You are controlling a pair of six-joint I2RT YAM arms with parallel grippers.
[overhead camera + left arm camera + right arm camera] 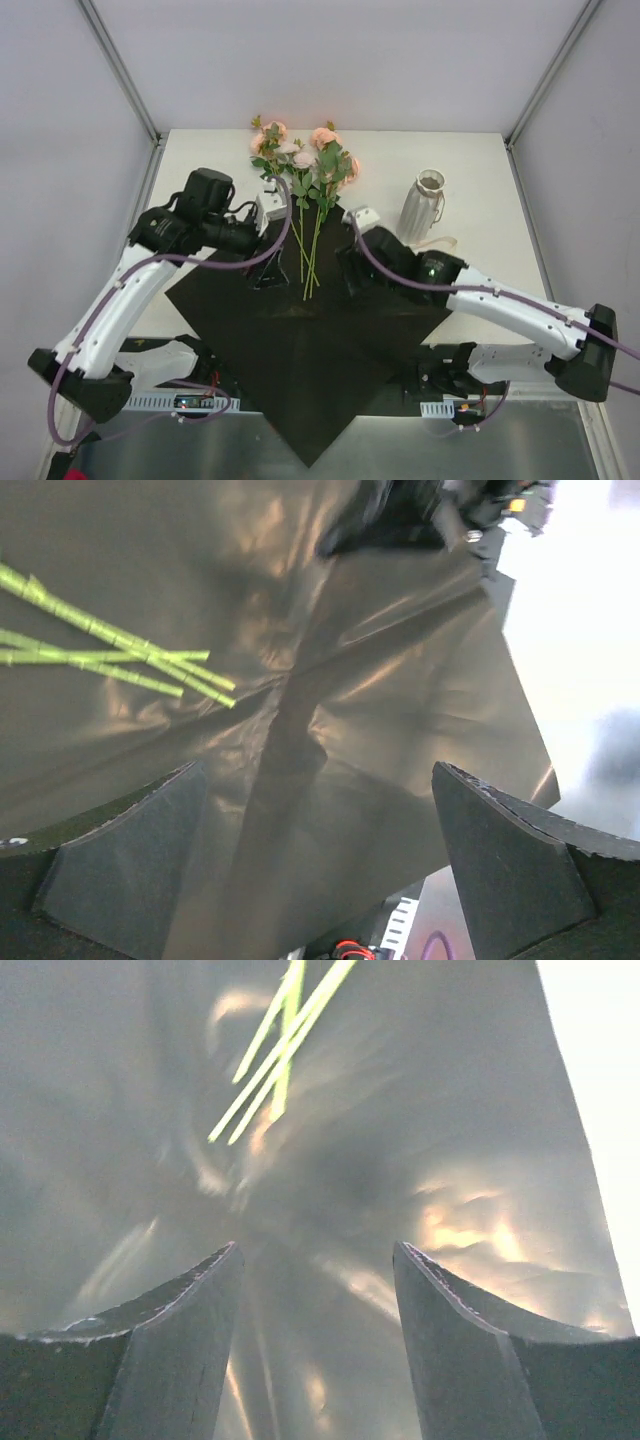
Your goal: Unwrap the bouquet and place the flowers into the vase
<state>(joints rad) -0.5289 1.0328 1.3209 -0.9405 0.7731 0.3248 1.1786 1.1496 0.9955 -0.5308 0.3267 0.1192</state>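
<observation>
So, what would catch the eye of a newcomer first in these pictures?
A big sheet of black paper lies spread open in the middle of the table, with pink flowers lying at its far edge. A white vase stands upright to their right, and the left fingers and right fingers hang open over the paper.

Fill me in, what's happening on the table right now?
The black paper lies unfolded flat; the flowers lie loose with their stems on it. The left fingers and right fingers hang open over the paper either side of the stems, holding nothing. The vase stands upright at the far right, no flowers in it.
</observation>
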